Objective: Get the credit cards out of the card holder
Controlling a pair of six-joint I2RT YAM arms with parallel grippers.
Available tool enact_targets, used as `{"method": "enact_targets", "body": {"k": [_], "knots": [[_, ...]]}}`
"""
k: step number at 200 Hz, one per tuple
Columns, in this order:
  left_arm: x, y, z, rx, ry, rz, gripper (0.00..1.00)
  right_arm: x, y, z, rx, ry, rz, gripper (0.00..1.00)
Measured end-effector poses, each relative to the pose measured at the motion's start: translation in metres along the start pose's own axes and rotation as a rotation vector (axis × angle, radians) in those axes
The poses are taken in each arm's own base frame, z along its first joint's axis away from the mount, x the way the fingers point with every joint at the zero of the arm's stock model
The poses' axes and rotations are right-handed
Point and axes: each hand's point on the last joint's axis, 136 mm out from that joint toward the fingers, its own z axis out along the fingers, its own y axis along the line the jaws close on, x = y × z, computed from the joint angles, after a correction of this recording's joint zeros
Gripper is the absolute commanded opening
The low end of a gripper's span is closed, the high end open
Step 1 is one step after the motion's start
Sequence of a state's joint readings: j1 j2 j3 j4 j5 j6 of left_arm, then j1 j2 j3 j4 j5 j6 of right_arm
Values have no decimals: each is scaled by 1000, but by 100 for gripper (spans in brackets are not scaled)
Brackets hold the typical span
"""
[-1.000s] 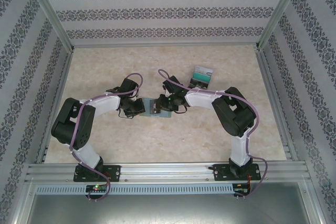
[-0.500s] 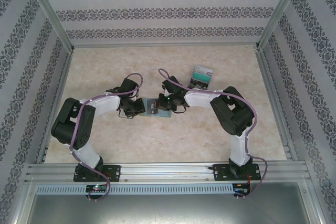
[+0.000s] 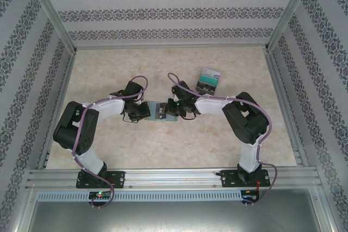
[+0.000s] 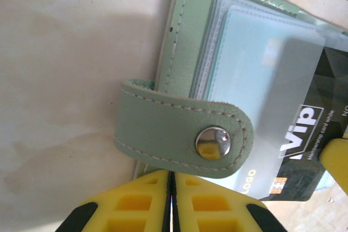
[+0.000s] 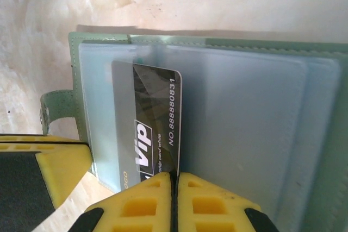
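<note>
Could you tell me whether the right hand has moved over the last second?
Yes, slightly rightward: the right hand now sits closer to the teal-and-dark printed cards lying flat on the table.

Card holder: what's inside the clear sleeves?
One dark VIP card, partly out, pinched by the right gripper. The other sleeves look empty; anything behind the card is hidden.

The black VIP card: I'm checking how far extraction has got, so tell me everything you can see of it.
The thin black rectangular VIP card bears faceted grey print, a white "VIP" logo, a number beginning "NO.8888" and gold "LOGO" lettering. It looks like glossy plastic. It lies flat, partly inside a frosted clear sleeve of the open pale green leather-look card holder, with one long strip exposed. The right gripper has its yellow jaws shut on the card's near edge.
</note>
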State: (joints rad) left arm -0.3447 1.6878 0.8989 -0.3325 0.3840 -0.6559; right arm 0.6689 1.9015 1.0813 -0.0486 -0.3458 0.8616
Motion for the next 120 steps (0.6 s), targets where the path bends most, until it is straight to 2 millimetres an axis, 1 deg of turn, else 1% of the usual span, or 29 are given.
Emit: {"method": "enact_targets", "body": {"k": [54,98,120], "knots": [[0,0,0,0,0,0,9,-4,-6,-19,16,-54,2,0],[0,0,0,-1,0,0,9,-8,-19,-35,43,-96,22,0],[0,1,-1,-5,-1,0,9,-7,-21,-41,52,-107,19,0]]}}
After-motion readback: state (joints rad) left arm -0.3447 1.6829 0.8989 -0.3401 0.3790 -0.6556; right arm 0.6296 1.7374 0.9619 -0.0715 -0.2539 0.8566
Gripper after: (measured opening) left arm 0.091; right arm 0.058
